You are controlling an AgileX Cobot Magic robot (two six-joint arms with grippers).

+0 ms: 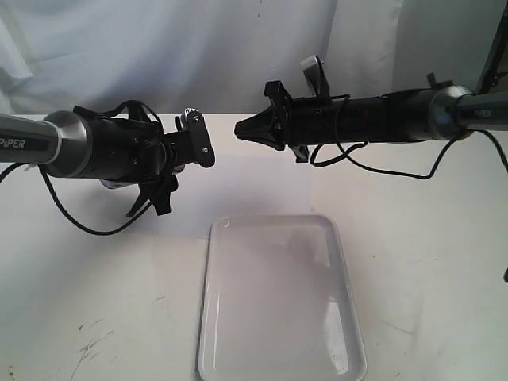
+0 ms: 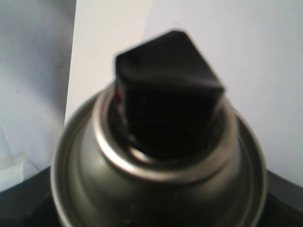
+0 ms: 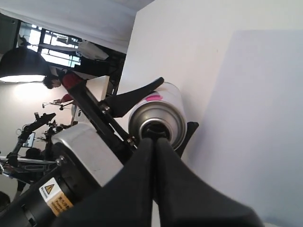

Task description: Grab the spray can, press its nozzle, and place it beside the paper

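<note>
- Left pincer (image 3: 176, 104) is clamped on the spray can (image 3: 163, 108), with one black finger on each side of its body, well off the table (image 1: 95, 278).
- Right pincer (image 1: 240, 128) has its jaws pressed together into a single wedge-shaped point.
- The can lies on its side rather than upright. Its long axis runs roughly toward the right pincer, a little skewed, and its domed silver top faces that pincer's point.
- The black nozzle (image 2: 168, 90) stands in the middle of the dome. From the right wrist, the closed point covers that middle. It is not touching the nozzle.
- In the exterior view a narrow gap shows between the left pincer and the right pincer's point. The left pincer mostly hides the can there.
- A white tray (image 1: 208, 317) with a raised rim lies on the table below the gap between the pincers and nearer the exterior camera. Its far edge is near the spot under them.
- Bare table spreads out to either side of the tray, below both pincers.
- The left arm (image 1: 48, 147) and right arm (image 1: 397, 115) both reach in nearly level and point at each other. The right one rides slightly higher.
- A black cable (image 1: 79, 222) loops down under the left arm, clear of the tray.
</note>
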